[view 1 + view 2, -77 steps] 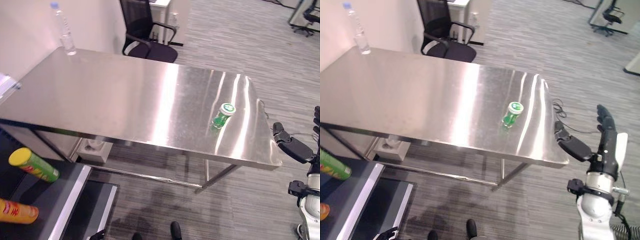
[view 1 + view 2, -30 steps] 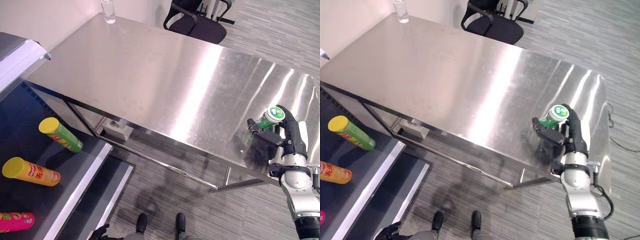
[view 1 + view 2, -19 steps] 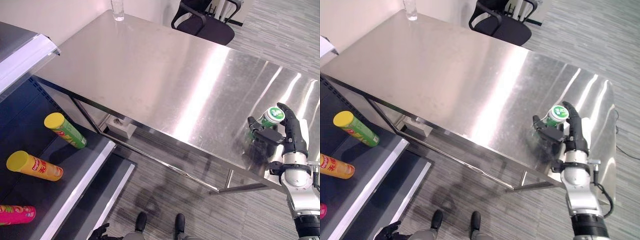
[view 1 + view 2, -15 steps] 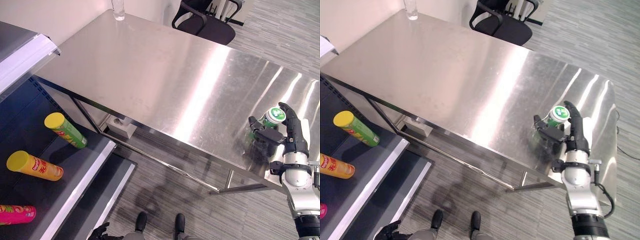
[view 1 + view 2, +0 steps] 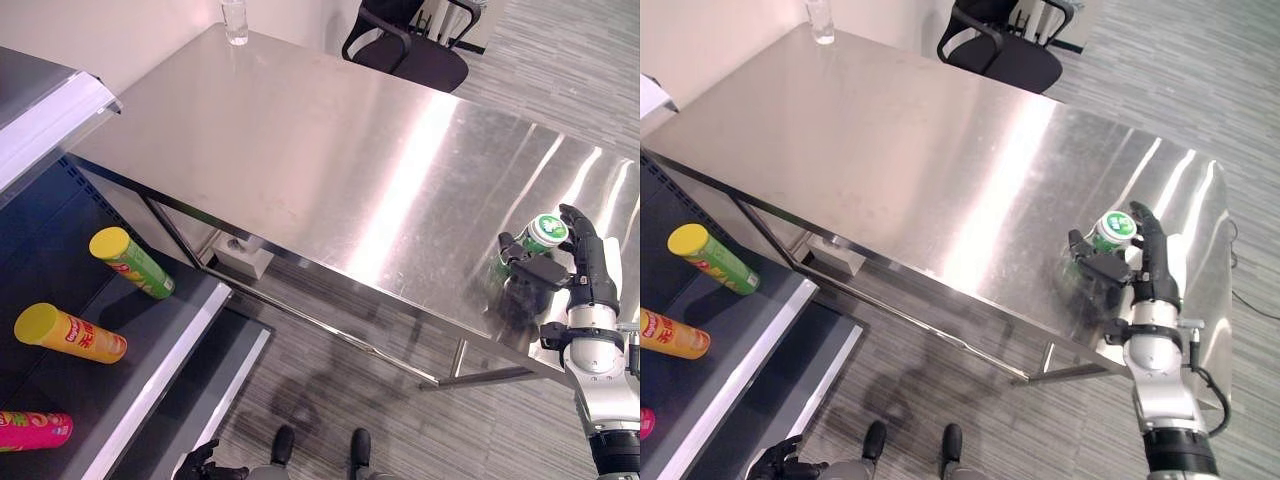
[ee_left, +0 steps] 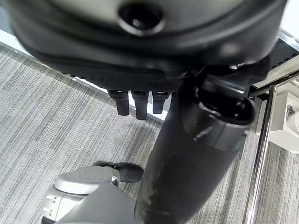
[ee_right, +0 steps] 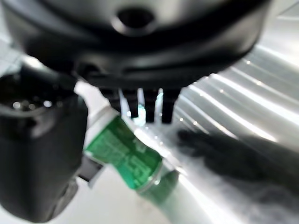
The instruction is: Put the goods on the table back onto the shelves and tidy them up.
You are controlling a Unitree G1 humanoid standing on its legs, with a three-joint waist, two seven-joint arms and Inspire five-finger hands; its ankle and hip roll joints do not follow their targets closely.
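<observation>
Green and white between my fingers and thumb — that is the small green bottle, and my right hand sits around it, thumb on one side, fingers reaching past its white cap on the other. From my wrist the fingers look fairly straight rather than curled tight, and I cannot tell whether they press on the bottle or only stand beside it. The bottle stands upright, its base on the steel table.

Seen from my head, hand and bottle are at about 4 o'clock on the tabletop, near the front right corner. Far off at 11 o'clock, by the table's back edge against the wall, stands a clear water bottle. Beyond that edge, at 12 to 1 o'clock, is a black office chair on grey striped carpet.

At 8 o'clock, lower than the table, a dark shelf holds three tubes standing upright: a green tube with a yellow lid, an orange tube with a yellow lid nearer me, and a pink tube nearest.

My left hand hangs over the carpet — fingers short and relaxed, holding nothing.
</observation>
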